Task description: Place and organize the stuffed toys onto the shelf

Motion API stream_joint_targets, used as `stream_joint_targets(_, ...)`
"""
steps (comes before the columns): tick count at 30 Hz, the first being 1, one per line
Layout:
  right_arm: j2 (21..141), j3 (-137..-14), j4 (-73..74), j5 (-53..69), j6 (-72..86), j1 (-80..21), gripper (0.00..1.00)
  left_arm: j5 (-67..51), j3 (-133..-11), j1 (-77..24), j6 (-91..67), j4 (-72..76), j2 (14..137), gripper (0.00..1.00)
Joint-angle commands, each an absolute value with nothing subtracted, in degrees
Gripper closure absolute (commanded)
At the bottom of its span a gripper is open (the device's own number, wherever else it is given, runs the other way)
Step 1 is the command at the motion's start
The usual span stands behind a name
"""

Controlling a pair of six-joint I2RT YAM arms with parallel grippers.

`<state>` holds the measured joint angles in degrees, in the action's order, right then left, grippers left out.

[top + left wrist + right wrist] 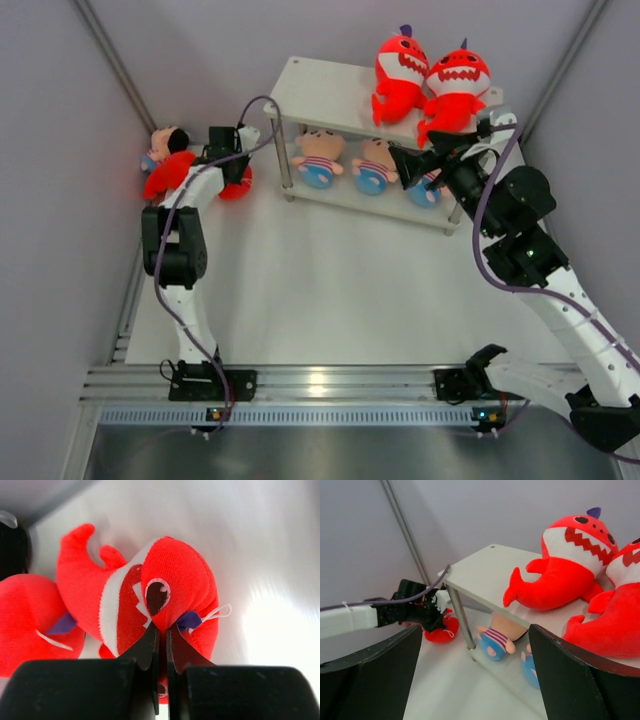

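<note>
The off-white shelf (320,85) stands at the back. Two red sharks (400,72) (456,88) sit on its top tier, and three striped dolls (320,155) (375,166) (424,190) on the lower tier. My left gripper (236,165) is left of the shelf, shut on the fabric of a third red shark (177,585) lying on the table. My right gripper (412,160) is open and empty in front of the shelf's right half. The right wrist view shows the shelf (485,575), a shark (560,565) and a doll (495,640).
Another red shark (168,172) and a doll (160,140) lie on the table at the far left, against the side wall; this shark also shows in the left wrist view (25,620). The shelf's silver leg (284,160) stands close to my left gripper.
</note>
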<state>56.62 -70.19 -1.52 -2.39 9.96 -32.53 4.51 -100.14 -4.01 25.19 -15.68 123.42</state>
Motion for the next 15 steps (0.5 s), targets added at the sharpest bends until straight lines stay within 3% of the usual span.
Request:
stream_joint_targets(1,55.6,-73.0,1.6,2.6,8.5,-33.2,0.12,-1.8,-92.9,-1.4,25.3,-22.3,108.7,1.0)
stream_joint_targets(9,56.8,-67.2,6.3,23.1,8.8,-33.7,0.15,-25.7,-75.7,-1.0,41.7,-44.8,77.6,1.0)
stream_joint_targets(12,58.4,-66.4,7.0,28.6,9.1,-34.4,0.15,-26.8,-72.2,-1.1,53.1,-55.4,69.0,1.0)
stream_joint_targets(15,59.8,-66.4,9.3,28.8,6.9,-34.9,0.15,-18.9,-65.9,-1.8,71.6,-63.7,59.6,1.0)
